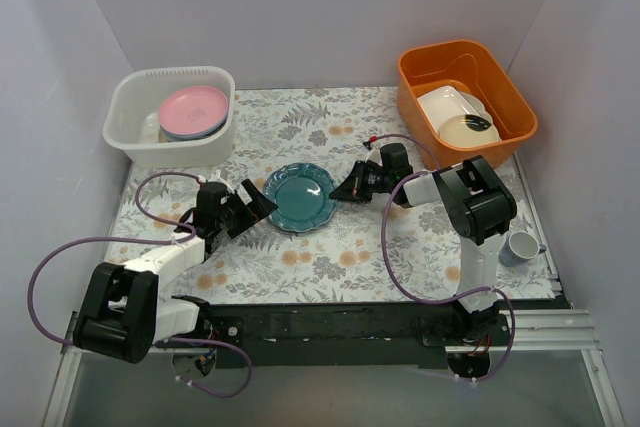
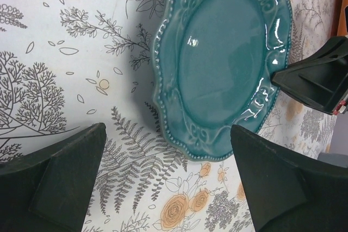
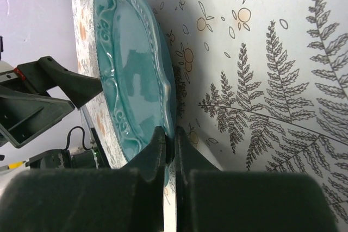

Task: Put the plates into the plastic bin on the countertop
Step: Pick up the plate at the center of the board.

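Inspector: Status of the teal plate [image 1: 300,198]?
Officer: Centre of frame, on the table [image 1: 340,262], between the two arms. The right tool [image 1: 340,190] is clamped narrow on its right rim.
Inspector: Left tool [image 1: 256,204]?
Officer: Spread wide, holding nothing, just beside the plate's left edge.
Inspector: The plastic bin [image 1: 170,152]?
Officer: Upper left of frame, well apart from that plate. A pink plate [image 1: 193,107] lies stacked inside on a blue-grey one.

A lab test booth: plain white walls [image 1: 330,7] enclose the leaf-printed countertop [image 1: 330,259].
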Controlling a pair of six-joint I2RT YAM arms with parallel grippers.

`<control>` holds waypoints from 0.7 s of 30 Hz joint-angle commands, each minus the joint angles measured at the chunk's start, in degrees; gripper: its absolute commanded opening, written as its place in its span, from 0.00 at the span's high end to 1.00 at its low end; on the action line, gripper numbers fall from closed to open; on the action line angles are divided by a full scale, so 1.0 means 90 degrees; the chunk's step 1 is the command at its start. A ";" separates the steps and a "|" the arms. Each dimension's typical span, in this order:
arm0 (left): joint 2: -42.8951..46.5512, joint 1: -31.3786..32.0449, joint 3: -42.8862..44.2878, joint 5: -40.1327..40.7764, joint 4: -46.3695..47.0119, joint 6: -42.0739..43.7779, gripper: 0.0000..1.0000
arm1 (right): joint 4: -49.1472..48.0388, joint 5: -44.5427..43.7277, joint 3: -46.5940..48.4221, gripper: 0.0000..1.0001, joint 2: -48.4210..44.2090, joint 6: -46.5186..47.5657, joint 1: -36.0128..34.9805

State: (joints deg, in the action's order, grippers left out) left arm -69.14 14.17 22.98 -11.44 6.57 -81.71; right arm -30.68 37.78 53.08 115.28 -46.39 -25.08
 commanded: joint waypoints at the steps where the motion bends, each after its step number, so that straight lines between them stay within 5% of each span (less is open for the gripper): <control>1: 0.0270 0.0036 -0.0219 -0.0027 0.0217 -0.0061 0.02 | 0.0030 -0.0009 -0.0117 0.99 -0.0162 0.0613 -0.0075; 21: 0.0545 0.0027 -0.0688 -0.0301 0.1135 -0.0628 0.05 | 0.0342 0.0372 -0.0360 0.99 -0.1598 0.0555 -0.0065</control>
State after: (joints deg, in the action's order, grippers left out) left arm -64.18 14.24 17.61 -12.97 13.30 -86.65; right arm -25.76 38.30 49.95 105.08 -42.02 -25.52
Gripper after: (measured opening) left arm 0.957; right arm 0.061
